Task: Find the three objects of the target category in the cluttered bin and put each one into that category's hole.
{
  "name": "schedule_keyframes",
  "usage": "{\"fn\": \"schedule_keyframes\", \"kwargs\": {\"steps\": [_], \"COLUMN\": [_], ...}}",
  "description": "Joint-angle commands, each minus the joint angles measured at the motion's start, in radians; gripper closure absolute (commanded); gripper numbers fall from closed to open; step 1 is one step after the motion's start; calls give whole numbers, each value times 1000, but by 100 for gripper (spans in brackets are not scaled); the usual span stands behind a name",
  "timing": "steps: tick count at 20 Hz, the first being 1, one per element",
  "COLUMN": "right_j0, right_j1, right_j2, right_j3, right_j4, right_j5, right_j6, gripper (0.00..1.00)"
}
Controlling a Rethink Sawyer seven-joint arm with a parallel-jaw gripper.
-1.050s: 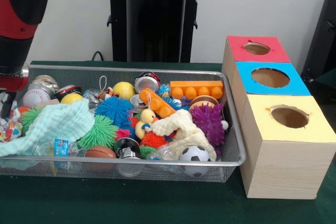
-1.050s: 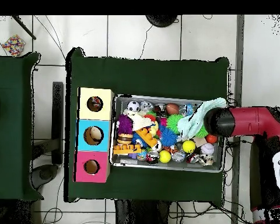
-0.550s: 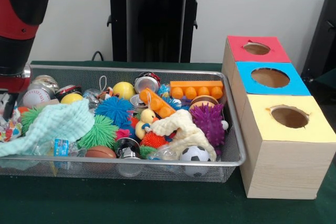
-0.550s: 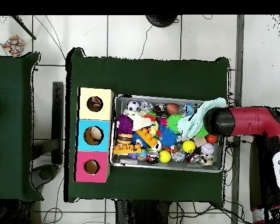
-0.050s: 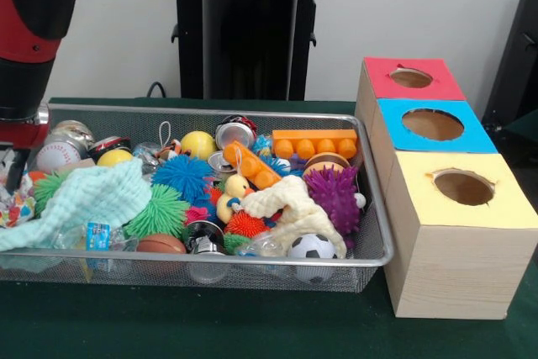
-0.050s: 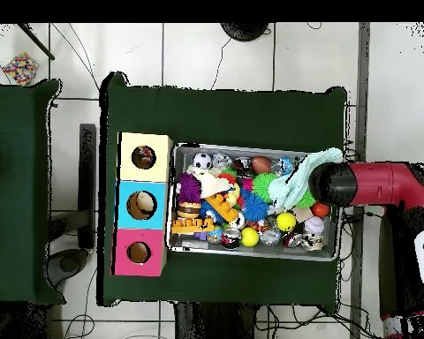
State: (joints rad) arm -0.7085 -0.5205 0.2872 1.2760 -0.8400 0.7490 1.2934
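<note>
Dark green table (image 5: 252, 334), pale wall behind. Near row in wire bin (image 5: 210, 262): soccer ball (image 5: 312, 247), brown football (image 5: 160, 244), mint cloth (image 5: 84, 199) at left. Middle: purple spiky ball (image 5: 334, 195), cream cloth (image 5: 290, 208), blue spiky ball (image 5: 181, 176), rubber duck (image 5: 234, 189). Far side: orange block (image 5: 313, 142), yellow ball (image 5: 198, 144), baseball (image 5: 56, 156). Right of bin: box with yellow hole (image 5: 463, 187) nearest, blue hole (image 5: 433, 124), red hole (image 5: 411, 78) farthest. Arm (image 5: 29, 31) over bin's left end; gripper (image 5: 10, 170) low at edge, jaw state cannot tell.

Front view looks obliquely down into the bin (image 5: 370, 208); overhead straight down; both share it.
</note>
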Motion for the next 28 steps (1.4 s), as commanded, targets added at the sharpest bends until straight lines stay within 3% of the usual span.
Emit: {"fn": "schedule_keyframes", "kwargs": {"steps": [1,25,28], "right_j0": [-9,22,31], "right_j1": [41,70,68], "right_j2": [-7,-93,-106], "right_j3": [82,78,79], "right_j4": [48,197,201], "right_j5": [111,107,96], "right_j6": [-61,93,79], "gripper": [0,0,0]}}
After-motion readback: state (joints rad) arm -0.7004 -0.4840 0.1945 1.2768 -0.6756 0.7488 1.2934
